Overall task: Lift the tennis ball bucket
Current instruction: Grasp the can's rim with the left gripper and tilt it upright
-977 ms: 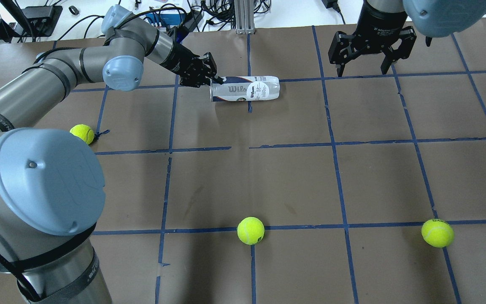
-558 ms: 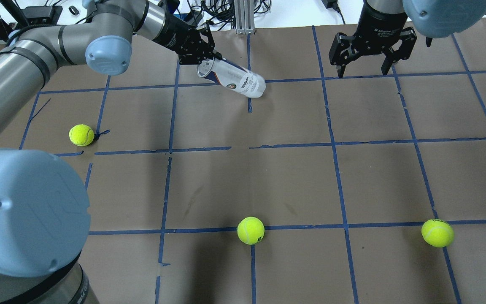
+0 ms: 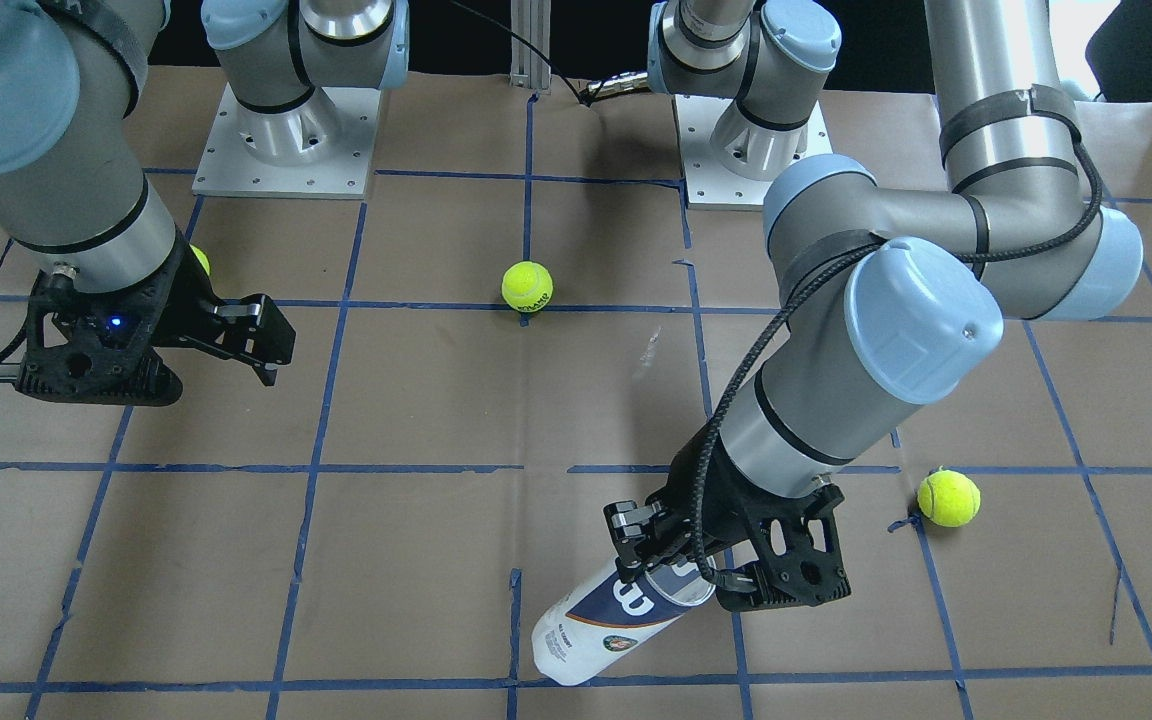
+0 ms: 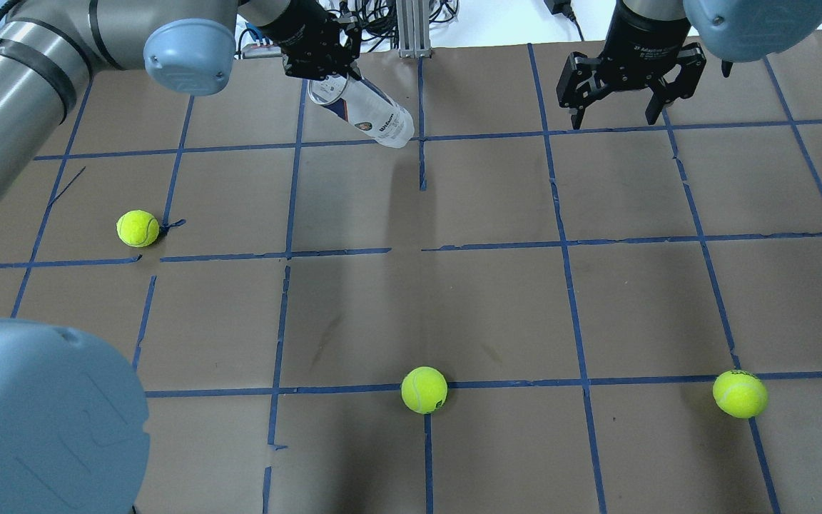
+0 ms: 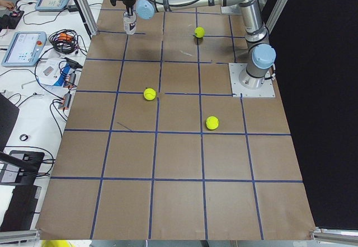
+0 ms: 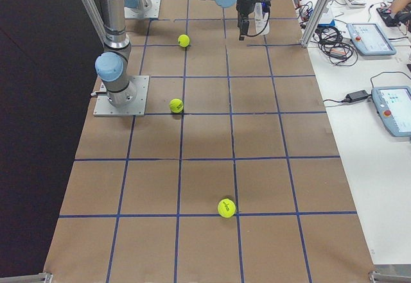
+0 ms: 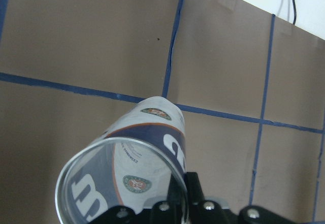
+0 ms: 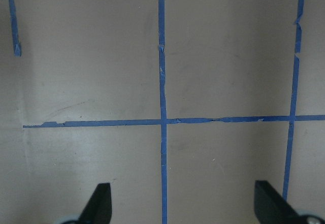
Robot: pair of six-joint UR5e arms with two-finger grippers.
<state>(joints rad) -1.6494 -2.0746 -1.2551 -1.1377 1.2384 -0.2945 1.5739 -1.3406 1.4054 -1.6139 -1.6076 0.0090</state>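
- The step in hand is the lift. The left jaws, at the end of the left arm (image 3: pixel 836 400), are shut tight on the open rim end of the tennis ball bucket (image 3: pixel 608 625).
- The bucket hangs tilted over the side of the desk (image 4: pixel 496 307) far from the robot. Its rim end is up high and its closed end is down low. I think the low end is off the desk, but I cannot be sure.
- Seen from the left wrist, the bucket looks empty inside.
- The next move, I think, is to lower the bucket and let it go. The jaws hold only the thin rim, so the bucket could swing or slip out.
- The right jaws, on the right arm (image 4: pixel 643 36), are wide open and hold nothing. They hang over the desk, well apart from the bucket.
- The desk is covered in brown paper with blue tape lines that make big squares.
- Five tennis balls (image 4: pixel 424 390) lie on it, all well apart from the bucket.
- Beside the desk are white benches (image 5: pixel 33 90) with cables and small screens.
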